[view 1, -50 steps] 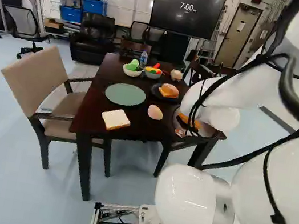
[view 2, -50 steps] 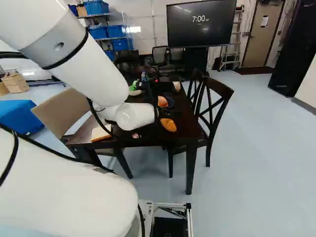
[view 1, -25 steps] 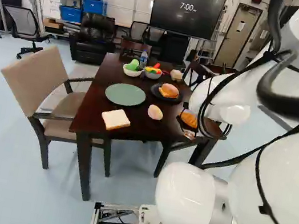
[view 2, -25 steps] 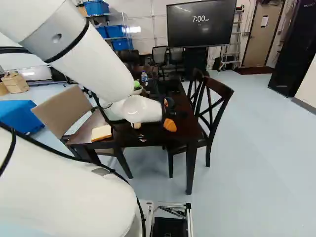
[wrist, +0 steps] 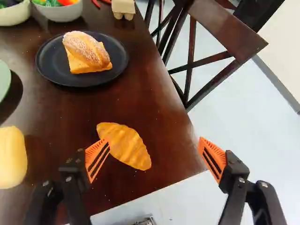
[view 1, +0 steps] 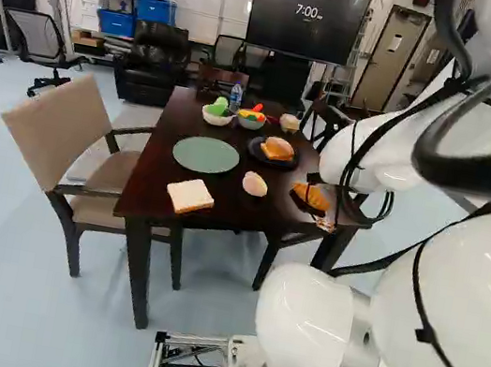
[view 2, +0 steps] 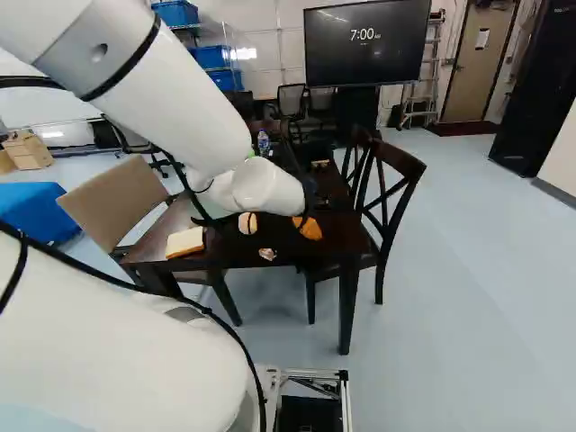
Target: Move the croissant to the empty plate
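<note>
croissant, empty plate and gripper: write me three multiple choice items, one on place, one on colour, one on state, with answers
1. Where is the croissant?
a) on the black plate
b) in a bowl
c) on the table

2. What colour is the empty plate?
a) green
b) black
c) red

3. How does the gripper stand?
a) shut on the croissant
b) open
c) shut on nothing

1 c: it lies directly on the dark wood.
2 a: the left base view shows it pale green.
3 b: its orange pads stand wide apart.
</note>
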Tool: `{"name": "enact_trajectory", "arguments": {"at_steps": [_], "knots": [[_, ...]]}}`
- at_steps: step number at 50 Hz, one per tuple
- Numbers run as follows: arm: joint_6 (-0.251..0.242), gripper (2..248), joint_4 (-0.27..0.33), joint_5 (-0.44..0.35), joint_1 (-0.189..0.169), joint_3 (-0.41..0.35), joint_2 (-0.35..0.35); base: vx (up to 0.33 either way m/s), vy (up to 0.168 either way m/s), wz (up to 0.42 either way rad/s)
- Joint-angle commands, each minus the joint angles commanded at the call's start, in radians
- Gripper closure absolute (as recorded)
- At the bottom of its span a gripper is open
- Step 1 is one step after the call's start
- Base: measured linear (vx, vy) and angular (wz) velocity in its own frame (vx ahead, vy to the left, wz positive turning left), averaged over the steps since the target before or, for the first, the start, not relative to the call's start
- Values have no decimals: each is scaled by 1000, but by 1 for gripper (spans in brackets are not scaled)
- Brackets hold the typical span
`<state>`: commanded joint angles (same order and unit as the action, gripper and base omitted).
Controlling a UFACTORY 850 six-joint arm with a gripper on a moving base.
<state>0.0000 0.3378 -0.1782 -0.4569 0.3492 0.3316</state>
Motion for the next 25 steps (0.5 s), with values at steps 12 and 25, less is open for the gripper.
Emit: {"name": "enact_trajectory", "arguments": {"at_steps": [12,25], "knots": [[0,3,61,81,-1,28,0,0,0,0],[0,3,99,163,11,65,-5,0,0,0]]}}
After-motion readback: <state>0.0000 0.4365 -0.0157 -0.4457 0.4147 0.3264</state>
